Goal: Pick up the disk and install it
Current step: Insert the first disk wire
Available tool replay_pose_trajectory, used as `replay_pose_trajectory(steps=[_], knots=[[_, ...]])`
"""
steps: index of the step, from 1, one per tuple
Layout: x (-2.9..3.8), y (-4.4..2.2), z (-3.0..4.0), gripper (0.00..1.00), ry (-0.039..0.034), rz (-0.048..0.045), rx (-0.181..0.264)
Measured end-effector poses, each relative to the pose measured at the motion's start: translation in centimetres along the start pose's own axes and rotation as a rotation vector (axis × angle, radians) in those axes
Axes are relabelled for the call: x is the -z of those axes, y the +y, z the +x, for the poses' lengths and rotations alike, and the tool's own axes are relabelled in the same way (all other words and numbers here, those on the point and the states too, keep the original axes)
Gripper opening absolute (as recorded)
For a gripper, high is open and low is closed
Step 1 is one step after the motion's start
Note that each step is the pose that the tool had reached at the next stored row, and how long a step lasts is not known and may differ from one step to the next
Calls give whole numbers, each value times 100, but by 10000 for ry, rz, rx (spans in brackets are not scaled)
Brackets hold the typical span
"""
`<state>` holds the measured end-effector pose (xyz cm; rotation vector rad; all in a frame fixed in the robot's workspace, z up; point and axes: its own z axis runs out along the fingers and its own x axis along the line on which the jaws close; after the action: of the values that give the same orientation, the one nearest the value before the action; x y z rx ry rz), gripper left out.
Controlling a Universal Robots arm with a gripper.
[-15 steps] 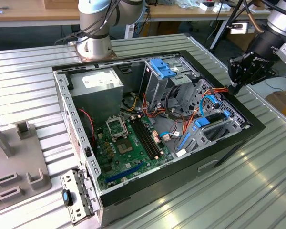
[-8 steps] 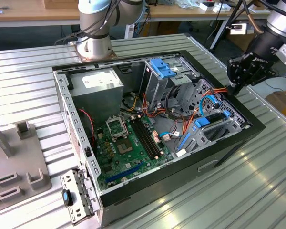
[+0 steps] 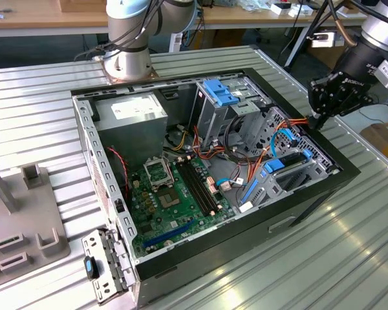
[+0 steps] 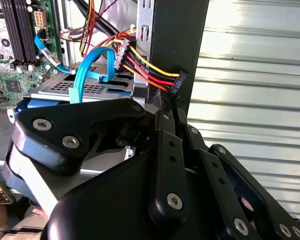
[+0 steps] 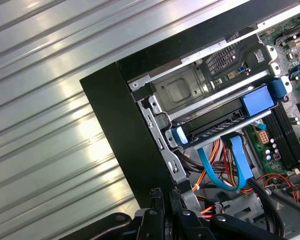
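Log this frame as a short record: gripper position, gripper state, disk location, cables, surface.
gripper position: gripper at the open PC case's wall, on the exterior view's right
gripper state: fingers closed on a power cable's connector
disk location: disk in its blue carrier, sitting in the drive bay inside the case
cables: blue data cable and coloured power wires by the disk
surface: ribbed metal table
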<state>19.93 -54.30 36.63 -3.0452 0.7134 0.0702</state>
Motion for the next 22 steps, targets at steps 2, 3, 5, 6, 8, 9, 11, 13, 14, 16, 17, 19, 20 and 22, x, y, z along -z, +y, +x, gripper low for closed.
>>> replay_pose_trajectory(steps=[2,3,5,6,8,9,11,13,14,16,17,19,20,22], knots=[[7,0,0,16,-4,6,-3],[49,0,-2,16,0,1,-5],[160,0,-9,16,56,30,-5],[201,0,-11,16,91,46,-3],[263,0,-14,16,135,69,-1],[337,0,-17,16,167,85,0],[400,0,-20,16,203,102,1],[400,2,-25,16,203,104,-3],[399,14,-48,16,204,105,-36],[397,24,-68,16,203,108,-93],[396,32,-85,16,204,110,-137],[394,52,-126,16,205,112,-193],[394,61,-143,16,205,112,-214],[391,90,-203,16,205,114,-264]])
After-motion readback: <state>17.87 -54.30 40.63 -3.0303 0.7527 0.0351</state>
